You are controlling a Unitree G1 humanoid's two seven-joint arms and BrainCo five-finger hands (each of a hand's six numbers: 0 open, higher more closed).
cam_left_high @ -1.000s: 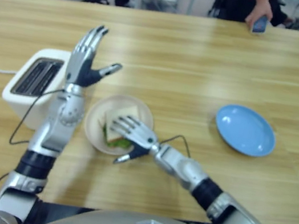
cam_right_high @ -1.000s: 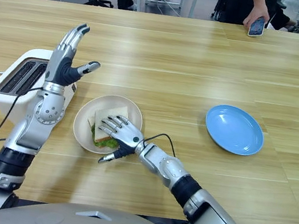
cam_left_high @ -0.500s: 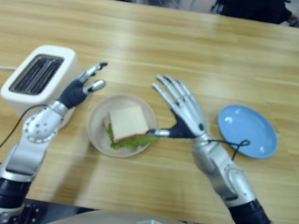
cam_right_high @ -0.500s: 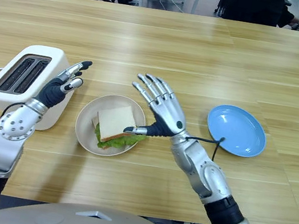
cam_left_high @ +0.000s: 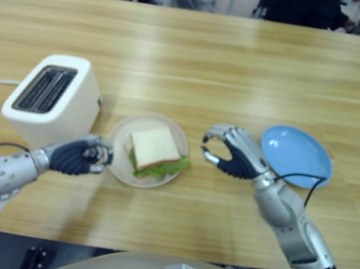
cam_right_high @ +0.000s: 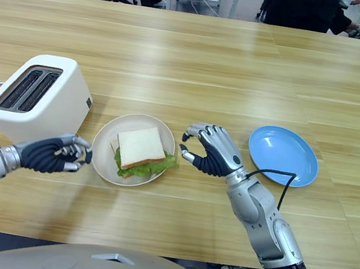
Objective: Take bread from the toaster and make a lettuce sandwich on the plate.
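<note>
We see the sandwich [cam_right_high: 141, 147] lying on the plate [cam_right_high: 104, 143], toaster [cam_right_high: 33, 96] at its ten o'clock. Our left hand [cam_right_high: 54, 154] at nine and right hand [cam_right_high: 211, 153] at three are curled, holding nothing.

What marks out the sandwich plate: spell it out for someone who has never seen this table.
Start at the white toaster on the left of the wooden table. Just right of it lies a round cream plate holding a sandwich with lettuce poking out. The other plate, farther right, is blue.
</note>
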